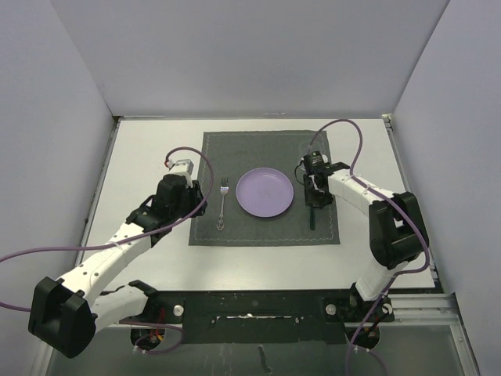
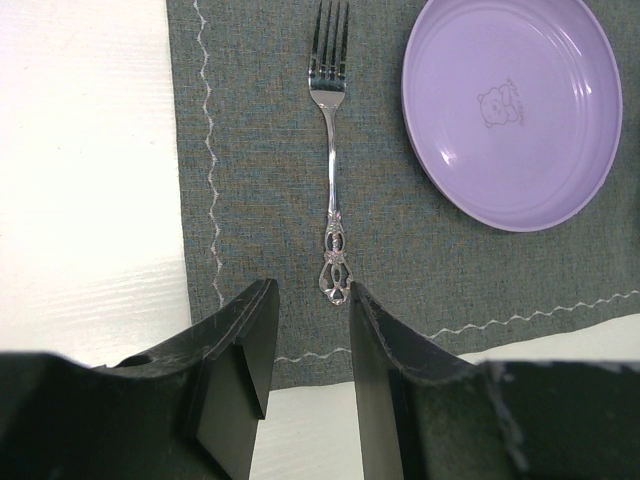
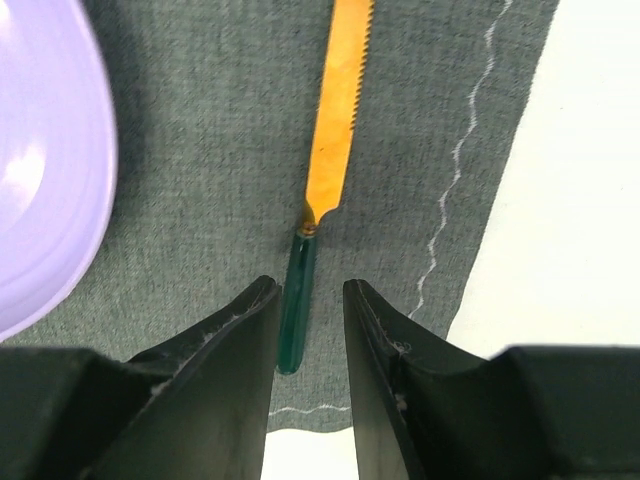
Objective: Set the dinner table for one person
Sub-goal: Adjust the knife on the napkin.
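Observation:
The white dinner table carries a dark grey placemat. A purple plate sits at the placemat's middle. A silver fork lies left of the plate, tines pointing away. A knife with an orange blade and green handle lies right of the plate; only its handle shows from above. My left gripper is open and empty, just short of the fork's handle. My right gripper is open, its fingers either side of the knife's handle, not closed on it.
White walls close in the table at the back and both sides. The placemat's near edge with white zigzag stitching lies under both grippers. Purple cables loop over each arm. A black rail runs along the near edge.

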Available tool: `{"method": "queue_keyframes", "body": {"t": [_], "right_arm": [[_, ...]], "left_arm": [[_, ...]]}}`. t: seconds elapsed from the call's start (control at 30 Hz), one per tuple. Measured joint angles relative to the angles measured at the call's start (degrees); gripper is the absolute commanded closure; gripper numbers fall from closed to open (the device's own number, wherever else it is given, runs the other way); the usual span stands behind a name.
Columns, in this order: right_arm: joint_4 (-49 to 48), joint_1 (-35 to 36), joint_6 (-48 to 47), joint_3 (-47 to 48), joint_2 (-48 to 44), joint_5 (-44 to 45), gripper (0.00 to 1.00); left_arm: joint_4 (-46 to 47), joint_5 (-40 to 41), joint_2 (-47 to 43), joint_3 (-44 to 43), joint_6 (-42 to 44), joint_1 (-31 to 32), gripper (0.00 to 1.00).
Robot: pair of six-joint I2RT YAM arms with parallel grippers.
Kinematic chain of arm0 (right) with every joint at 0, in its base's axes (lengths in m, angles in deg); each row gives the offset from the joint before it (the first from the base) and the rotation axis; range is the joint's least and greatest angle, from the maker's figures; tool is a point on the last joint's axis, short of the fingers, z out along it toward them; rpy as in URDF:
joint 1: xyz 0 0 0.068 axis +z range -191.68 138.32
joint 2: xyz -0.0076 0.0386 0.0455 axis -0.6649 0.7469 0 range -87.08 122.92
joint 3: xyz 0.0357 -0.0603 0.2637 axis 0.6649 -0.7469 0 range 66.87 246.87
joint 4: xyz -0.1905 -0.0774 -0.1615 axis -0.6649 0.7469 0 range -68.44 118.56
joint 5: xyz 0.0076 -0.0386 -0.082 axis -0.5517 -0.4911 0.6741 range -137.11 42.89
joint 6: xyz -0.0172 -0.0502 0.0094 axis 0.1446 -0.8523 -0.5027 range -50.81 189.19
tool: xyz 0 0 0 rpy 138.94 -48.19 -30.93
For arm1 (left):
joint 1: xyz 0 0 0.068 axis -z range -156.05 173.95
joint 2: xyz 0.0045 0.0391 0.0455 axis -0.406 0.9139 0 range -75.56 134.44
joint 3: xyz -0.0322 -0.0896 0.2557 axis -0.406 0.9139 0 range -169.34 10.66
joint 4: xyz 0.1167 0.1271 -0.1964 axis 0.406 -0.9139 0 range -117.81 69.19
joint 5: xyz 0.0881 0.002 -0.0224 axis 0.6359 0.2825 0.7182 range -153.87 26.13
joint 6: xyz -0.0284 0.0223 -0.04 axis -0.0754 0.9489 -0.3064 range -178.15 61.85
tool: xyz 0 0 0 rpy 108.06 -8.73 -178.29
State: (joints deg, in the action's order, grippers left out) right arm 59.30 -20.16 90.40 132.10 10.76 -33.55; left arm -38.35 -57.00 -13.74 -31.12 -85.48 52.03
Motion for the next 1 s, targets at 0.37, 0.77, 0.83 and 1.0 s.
{"method": "queue_keyframes", "body": {"t": [0.37,0.77,0.83,1.0], "right_arm": [[-2.2,-2.1,0.9,-2.0,0.4,-4.2,0.73],[-4.5,-2.1,2.9,-3.9,1.2,-7.2,0.74],[-4.7,-2.1,3.2,-3.9,1.3,-7.2,0.74],[-4.7,-2.5,3.5,-4.6,1.4,-7.5,0.74]], "left_arm": [[0.7,-0.5,0.0,0.0,-0.6,0.0,0.67],[0.6,-0.7,0.0,0.0,-0.6,0.0,0.67],[0.5,-0.7,0.0,0.0,-0.6,0.0,0.67],[0.4,-0.7,0.0,0.0,-0.6,0.0,0.67]]}}
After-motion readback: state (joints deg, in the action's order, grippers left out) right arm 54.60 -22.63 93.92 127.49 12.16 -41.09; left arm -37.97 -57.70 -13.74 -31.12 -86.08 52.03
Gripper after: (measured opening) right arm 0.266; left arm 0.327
